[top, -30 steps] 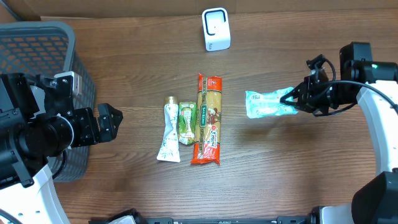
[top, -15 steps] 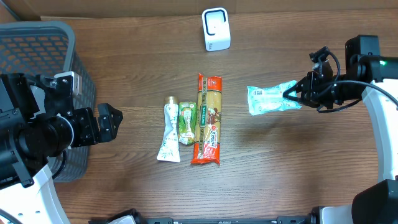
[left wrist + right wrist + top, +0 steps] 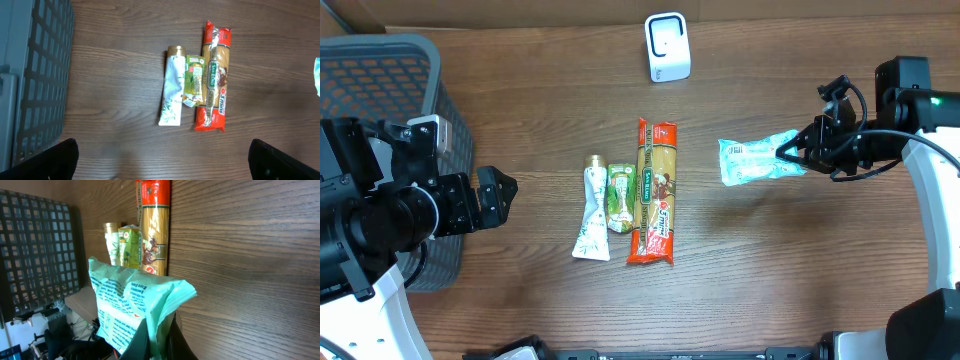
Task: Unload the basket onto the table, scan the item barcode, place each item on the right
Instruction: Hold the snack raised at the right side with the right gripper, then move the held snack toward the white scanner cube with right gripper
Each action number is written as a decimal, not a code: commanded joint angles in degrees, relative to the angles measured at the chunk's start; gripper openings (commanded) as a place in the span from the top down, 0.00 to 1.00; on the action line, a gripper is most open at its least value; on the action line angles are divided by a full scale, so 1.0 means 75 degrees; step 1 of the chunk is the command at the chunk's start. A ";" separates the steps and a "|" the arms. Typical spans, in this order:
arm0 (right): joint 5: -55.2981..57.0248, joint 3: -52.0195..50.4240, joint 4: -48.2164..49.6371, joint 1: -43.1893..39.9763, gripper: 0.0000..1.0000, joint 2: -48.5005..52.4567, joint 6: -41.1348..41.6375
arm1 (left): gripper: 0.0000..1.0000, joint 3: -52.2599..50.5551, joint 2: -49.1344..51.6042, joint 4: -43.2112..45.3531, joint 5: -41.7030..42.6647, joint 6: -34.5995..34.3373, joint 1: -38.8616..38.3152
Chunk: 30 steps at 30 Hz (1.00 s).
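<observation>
Teal packet [image 3: 752,162] in right claw [image 3: 789,156], well apart from grey basket [image 3: 390,42]

Find your left gripper [image 3: 500,198] well left of the pasta packet [image 3: 652,193], pointing toward it, jaws spread wide. Your right gripper [image 3: 790,156] sits right of that packet, jaws clamped on the green pouch [image 3: 752,162].
</observation>
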 commanded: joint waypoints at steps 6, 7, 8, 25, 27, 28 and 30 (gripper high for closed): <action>-0.0117 0.0271 -0.0026 0.0015 0.96 -0.0286 -0.0434 | 0.00 -0.0006 0.0026 0.0009 0.0000 0.0058 0.0038; -0.0114 0.0294 -0.0017 0.0015 0.96 -0.0306 -0.0434 | 0.01 -0.0006 0.0026 0.0009 0.0000 0.0058 0.0038; -0.0114 0.0332 -0.0026 0.0015 0.96 -0.0326 -0.0458 | 0.01 -0.0006 0.0026 0.0009 0.0000 0.0058 0.0038; 0.0606 0.1105 -0.0341 0.0015 0.96 -0.0752 0.0015 | 0.00 -0.0006 0.0026 0.0009 0.0000 0.0058 0.0038; 0.0761 0.1524 -0.0493 0.0015 0.96 -0.0766 0.0044 | 0.00 -0.0006 0.0026 0.0009 0.0000 0.0058 0.0038; 0.0892 0.1778 -0.0560 0.0015 0.96 -0.0784 0.0128 | 0.00 -0.0006 0.0026 0.0009 0.0000 0.0058 0.0038; 0.1180 0.2215 -0.0618 0.0026 0.96 -0.0848 0.0326 | 0.00 -0.0006 0.0026 0.0009 0.0000 0.0058 0.0038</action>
